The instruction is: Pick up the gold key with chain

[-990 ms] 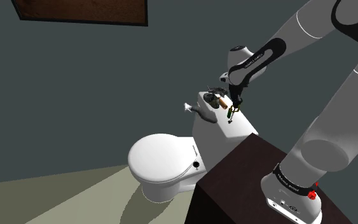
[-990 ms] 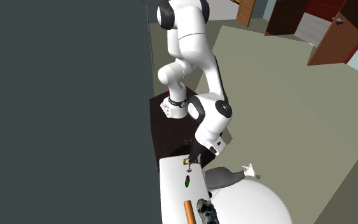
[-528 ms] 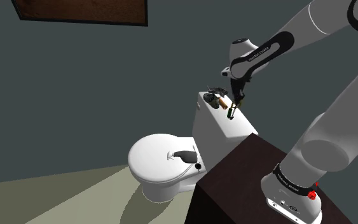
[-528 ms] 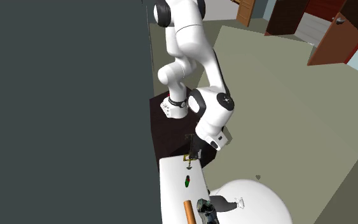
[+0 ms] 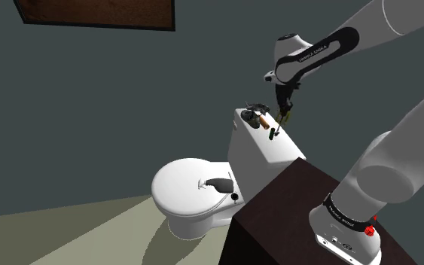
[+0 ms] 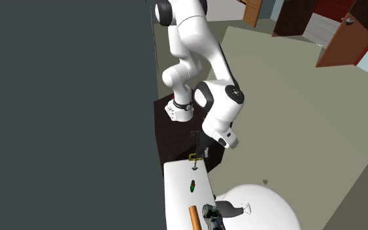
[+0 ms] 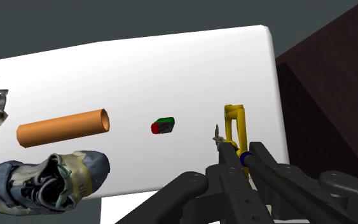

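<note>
Your hand is clamped on one end of the key above the tank lid, so a jerk could shake it loose.

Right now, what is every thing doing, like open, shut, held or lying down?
end effector: shut on the gold key.
gold key: held upright in the end effector.
orange tube: lying on its side on the tank lid.
green and red piece: resting on the tank lid.
toilet lid: closed.
grey object: lying on the toilet lid.
</note>
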Motion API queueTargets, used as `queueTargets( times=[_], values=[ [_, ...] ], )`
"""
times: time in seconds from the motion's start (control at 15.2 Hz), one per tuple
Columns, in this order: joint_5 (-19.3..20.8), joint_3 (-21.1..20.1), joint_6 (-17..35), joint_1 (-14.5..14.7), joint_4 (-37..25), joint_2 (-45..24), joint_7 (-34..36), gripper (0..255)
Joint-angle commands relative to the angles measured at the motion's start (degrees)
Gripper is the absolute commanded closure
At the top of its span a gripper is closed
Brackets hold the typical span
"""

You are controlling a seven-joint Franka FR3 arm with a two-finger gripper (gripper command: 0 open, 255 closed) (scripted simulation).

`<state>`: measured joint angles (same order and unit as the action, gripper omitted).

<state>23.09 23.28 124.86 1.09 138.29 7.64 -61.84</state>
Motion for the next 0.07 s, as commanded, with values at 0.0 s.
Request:
queueTargets(
  times=[0.0],
  values=[
    [0.01, -0.01, -0.56, -0.02, -0.23, 0.33, -0.15, 255]
  ],
)
